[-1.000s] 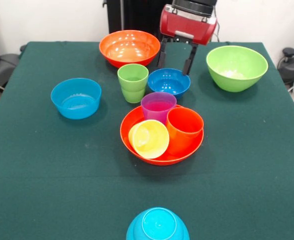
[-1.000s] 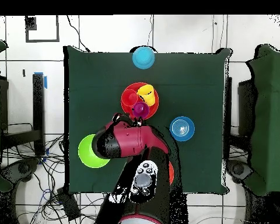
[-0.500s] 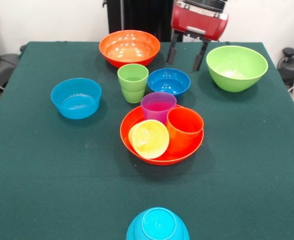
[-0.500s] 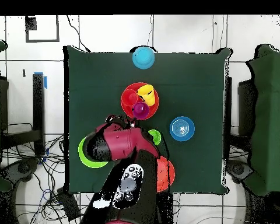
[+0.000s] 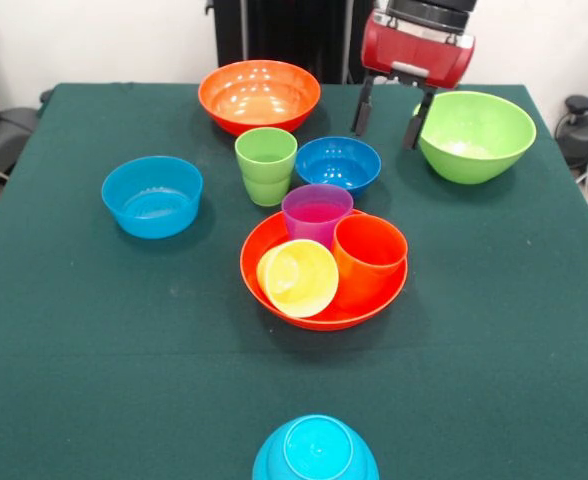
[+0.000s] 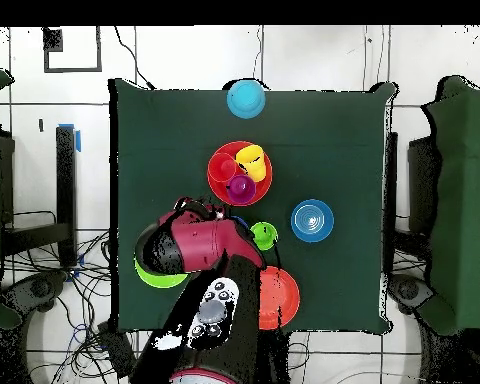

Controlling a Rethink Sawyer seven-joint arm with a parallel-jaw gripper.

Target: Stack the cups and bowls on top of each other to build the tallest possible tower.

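While nothing is stacked into a tower yet, I judge I'm at the approach step, going for the lime green bowl (image 5: 473,133). My gripper (image 5: 391,118) hangs with its jaws spread apart and empty, the two black fingers (image 5: 362,107) pointing down over bare cloth. That bowl sits upright just beside my jaws on the picture's right in the front view; one finger overlaps its rim edge, whether touching I cannot tell. The small dark blue bowl (image 5: 338,163) lies just to the other side and nearer the camera.

Next move calls for shifting over the lime rim, dropping so one finger goes inside the wall and one outside, then closing.

Elsewhere: the orange bowl (image 5: 259,94) at the far side, the green cup (image 5: 266,165) upright beside the dark blue bowl, a light blue bowl (image 5: 152,195) apart at the left, another light blue bowl (image 5: 315,450) upside down at the near edge. The second orange bowl (image 5: 264,250) holds the purple cup (image 5: 317,213) and orange cup (image 5: 368,259) upright, the yellow cup (image 5: 297,277) tipped on its side.
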